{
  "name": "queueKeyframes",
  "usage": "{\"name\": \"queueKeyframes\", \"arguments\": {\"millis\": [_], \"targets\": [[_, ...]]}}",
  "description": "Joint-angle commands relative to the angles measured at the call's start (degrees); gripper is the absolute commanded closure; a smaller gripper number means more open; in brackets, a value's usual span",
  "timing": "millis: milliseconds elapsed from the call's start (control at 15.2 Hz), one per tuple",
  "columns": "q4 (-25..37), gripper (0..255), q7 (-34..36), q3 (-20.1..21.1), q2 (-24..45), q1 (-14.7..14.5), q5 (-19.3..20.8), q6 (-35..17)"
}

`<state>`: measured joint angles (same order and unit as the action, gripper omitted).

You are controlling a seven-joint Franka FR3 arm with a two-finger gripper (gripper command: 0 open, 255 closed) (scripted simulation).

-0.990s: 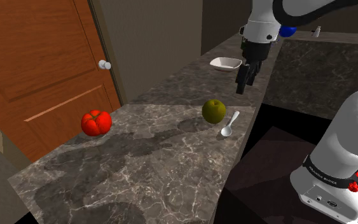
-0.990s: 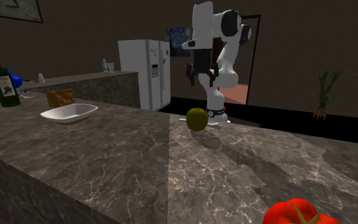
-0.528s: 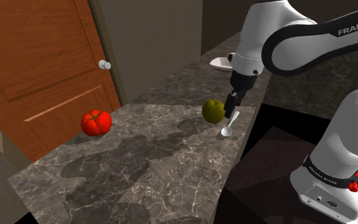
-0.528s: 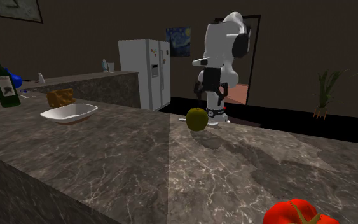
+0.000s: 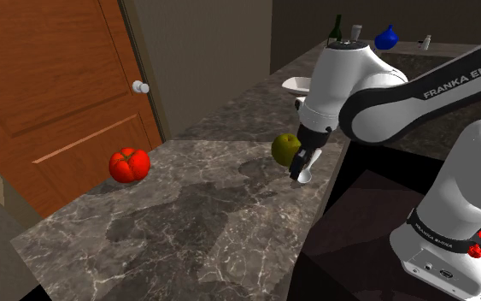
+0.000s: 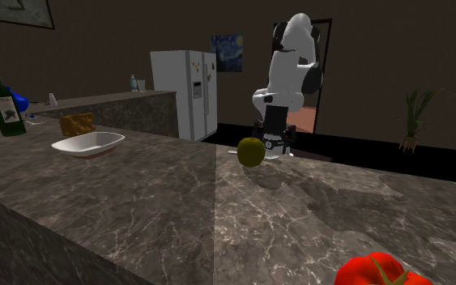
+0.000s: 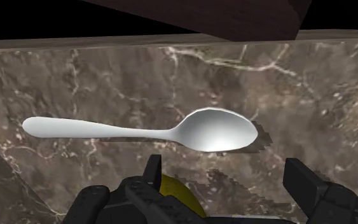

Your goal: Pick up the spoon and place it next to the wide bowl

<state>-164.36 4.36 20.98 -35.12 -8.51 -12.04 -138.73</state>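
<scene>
A white spoon [image 7: 145, 130] lies flat on the dark marble counter [image 5: 187, 222], close to its edge. In the wrist view its bowl sits just ahead of my gripper [image 7: 228, 184], between the two black fingers [image 7: 303, 181], which stand apart and do not touch it. In the shoulder view my open gripper [image 5: 300, 164] hangs low over the spoon [image 5: 306, 177], right beside a green apple [image 5: 286, 149]. The wide white bowl [image 6: 88, 144] rests further along the counter; the arm hides part of the bowl [image 5: 295, 83] in the shoulder view.
A red tomato [image 5: 130, 164] sits near the wooden door [image 5: 50, 94]. A wine bottle [image 6: 4, 105], a brown block [image 6: 76, 124] and a blue object [image 5: 386, 38] stand beyond the bowl. A white fridge [image 6: 185, 93] is behind the counter. The counter drops off just past the spoon.
The arm has come down from high above the counter to just over the spoon beside the apple. The fingers stayed apart throughout.
</scene>
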Motion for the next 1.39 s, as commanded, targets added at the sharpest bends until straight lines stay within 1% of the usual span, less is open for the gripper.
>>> {"name": "queueKeyframes", "arguments": {"millis": [0,132,660,726,1320], "targets": [[-0.7,0,0.1,0.5,2.0,0.3,0.0,-2.7],[-1.2,0,0.3,1.1,4.5,0.7,0.1,-5.8],[-1.2,0,0.3,1.1,4.5,0.7,0.1,-5.8],[-1.2,255,0.3,1.1,4.5,0.7,0.1,-5.8],[-1.2,255,0.3,1.1,4.5,0.7,0.1,-5.8]]}}
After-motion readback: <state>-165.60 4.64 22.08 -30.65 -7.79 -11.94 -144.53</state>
